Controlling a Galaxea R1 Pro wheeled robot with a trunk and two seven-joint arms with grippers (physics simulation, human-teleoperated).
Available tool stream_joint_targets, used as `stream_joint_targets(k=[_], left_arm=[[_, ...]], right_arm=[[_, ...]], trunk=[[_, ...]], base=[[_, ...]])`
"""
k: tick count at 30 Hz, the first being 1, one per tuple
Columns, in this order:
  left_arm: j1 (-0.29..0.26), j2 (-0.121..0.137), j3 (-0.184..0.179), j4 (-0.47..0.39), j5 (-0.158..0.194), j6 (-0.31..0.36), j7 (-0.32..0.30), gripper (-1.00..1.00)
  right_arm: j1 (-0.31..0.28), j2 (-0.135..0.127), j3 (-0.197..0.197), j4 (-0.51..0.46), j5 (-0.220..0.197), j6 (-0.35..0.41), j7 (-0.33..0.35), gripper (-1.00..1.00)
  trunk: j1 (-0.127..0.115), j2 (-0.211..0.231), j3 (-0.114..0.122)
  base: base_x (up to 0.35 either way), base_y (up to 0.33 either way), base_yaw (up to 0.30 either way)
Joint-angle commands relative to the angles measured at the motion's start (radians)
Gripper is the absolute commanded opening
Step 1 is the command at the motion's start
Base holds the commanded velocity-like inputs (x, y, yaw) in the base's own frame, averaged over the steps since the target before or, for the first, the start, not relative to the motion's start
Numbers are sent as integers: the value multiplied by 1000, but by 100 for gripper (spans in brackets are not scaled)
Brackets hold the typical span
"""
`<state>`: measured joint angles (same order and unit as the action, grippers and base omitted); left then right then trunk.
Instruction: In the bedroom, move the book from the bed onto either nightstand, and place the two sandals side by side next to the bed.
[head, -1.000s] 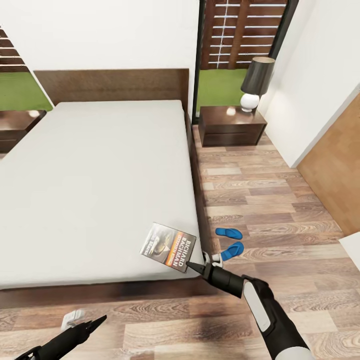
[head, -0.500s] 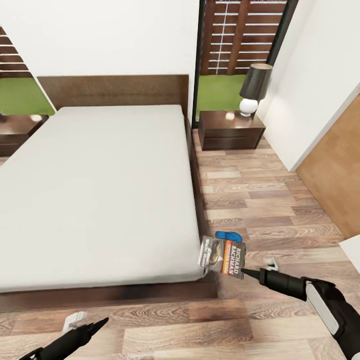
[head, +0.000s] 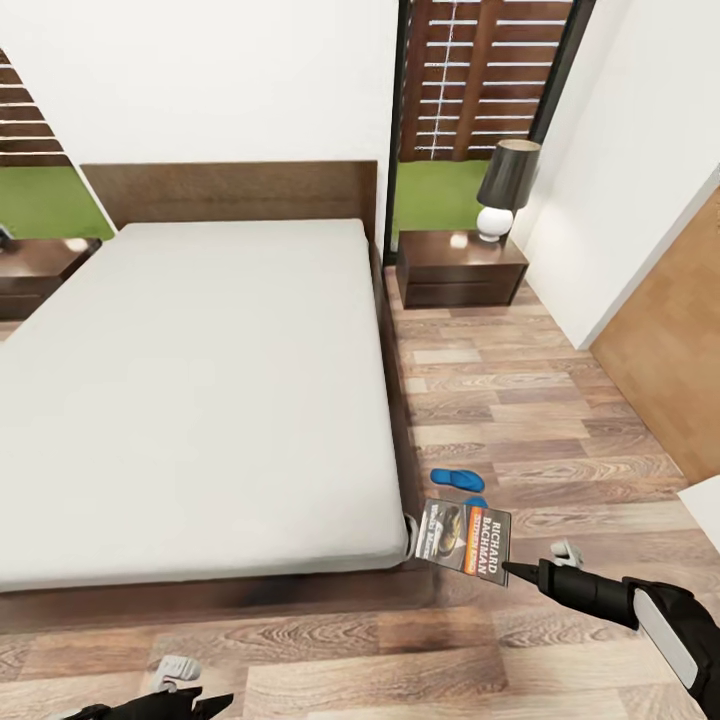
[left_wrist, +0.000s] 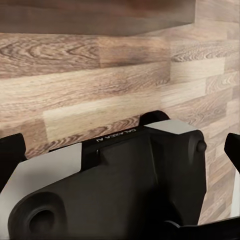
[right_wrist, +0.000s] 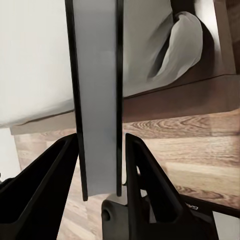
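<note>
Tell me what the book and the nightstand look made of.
Book: likely paper, a thick hardcover with a printed cover and plain grey page edge, held in the right pincer. Nightstand: apparently dark reddish-brown wood, glossy, since its top shows bright reflections.

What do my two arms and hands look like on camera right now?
Both arms are glossy black. The right arm carries a white panel near the wrist, then tapers to the right hand with slim black fingers. The left hand is black and pointed, with a white fitting beside it.
</note>
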<state>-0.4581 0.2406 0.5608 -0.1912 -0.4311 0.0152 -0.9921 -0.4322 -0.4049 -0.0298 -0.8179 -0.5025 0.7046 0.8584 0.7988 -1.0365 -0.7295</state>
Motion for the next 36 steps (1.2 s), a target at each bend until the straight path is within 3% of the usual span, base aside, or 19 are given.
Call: stream_joint_targets(k=[1, 36], left_arm=[[-1, -1, 9, -1, -12, 2, -4, 100], [-1, -9, 14, 1, -14, 3, -2, 100]], right_arm=[[0, 0, -1, -1, -2, 5, 1, -100], [0, 0, -1, -4, 4, 6, -1, -100]], trunk=[[0, -1, 1], [0, -1, 56]], base=[[0, 0, 0], [0, 0, 0]])
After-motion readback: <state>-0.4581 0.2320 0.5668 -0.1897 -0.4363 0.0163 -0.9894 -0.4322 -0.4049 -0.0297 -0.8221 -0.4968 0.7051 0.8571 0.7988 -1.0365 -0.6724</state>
